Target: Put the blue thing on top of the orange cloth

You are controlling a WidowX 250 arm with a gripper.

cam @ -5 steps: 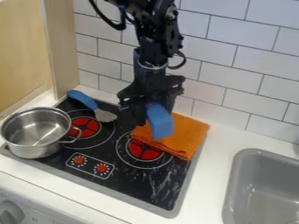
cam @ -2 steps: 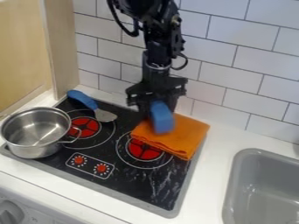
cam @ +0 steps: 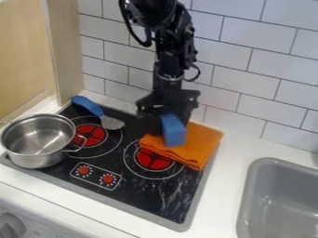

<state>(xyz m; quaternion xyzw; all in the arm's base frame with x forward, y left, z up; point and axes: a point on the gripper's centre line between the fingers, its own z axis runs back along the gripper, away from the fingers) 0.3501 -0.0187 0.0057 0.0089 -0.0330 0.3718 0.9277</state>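
here's the pot [cam: 38,141] at the stove's [cam: 133,197] left, spatula [cam: 88,106] at its back left, fingers [cam: 152,122] closed around the blue block [cam: 175,132] over its back right, orange cloth [cam: 202,142] below, sink [cam: 247,186] to its right!

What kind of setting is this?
Looks like a toy or mock kitchen: a black stove top with red burners, a grey sink set into the white counter, and a metal pot at the stove's left side in view.
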